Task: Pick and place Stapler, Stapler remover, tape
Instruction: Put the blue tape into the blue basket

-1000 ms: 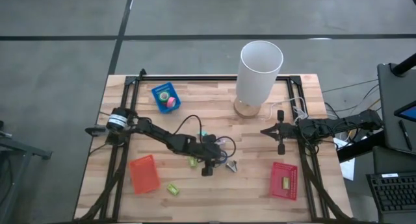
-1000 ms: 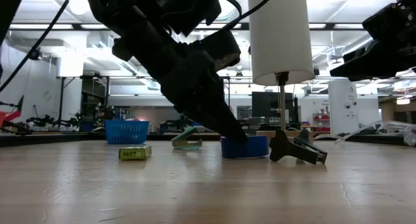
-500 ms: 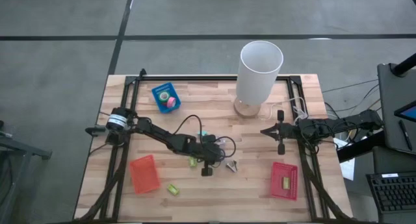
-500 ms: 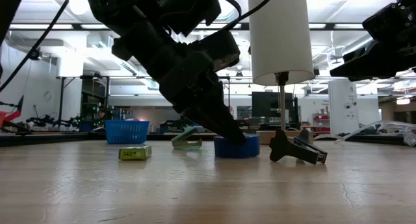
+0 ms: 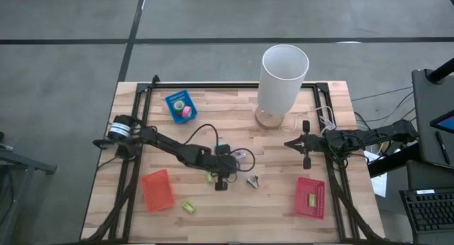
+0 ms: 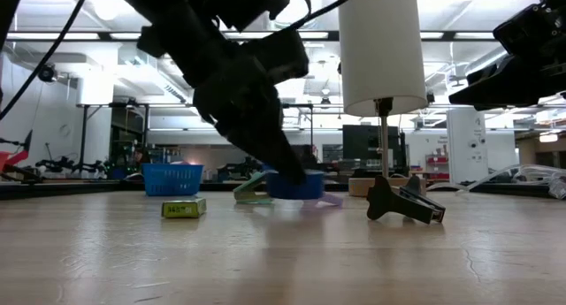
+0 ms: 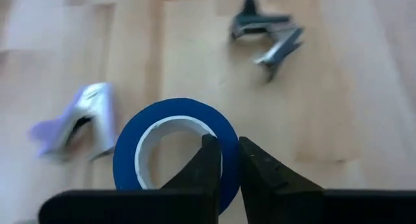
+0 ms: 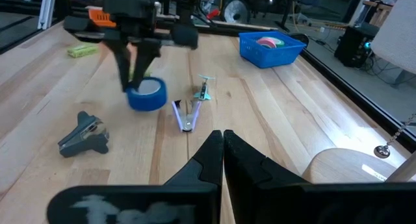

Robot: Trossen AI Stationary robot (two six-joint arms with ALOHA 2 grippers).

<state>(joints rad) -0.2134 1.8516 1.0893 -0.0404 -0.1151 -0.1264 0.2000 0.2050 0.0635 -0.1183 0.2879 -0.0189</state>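
I'm seeing my left hand clamping the blue tape roll, right hand sitting closed, blue basket holding pink tape, red basket holding a yellow-green block.

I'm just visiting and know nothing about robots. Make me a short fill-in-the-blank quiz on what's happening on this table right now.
1. The left gripper is pinching the wall of a roll of ____ tape.
2. In the low view that roll hangs ____ the table, not resting on it.
3. The blue basket near the table's far edge holds a ____ roll and a green one.
4. The right gripper waits with its fingers ____.

Missing words: blue; above; pink; shut
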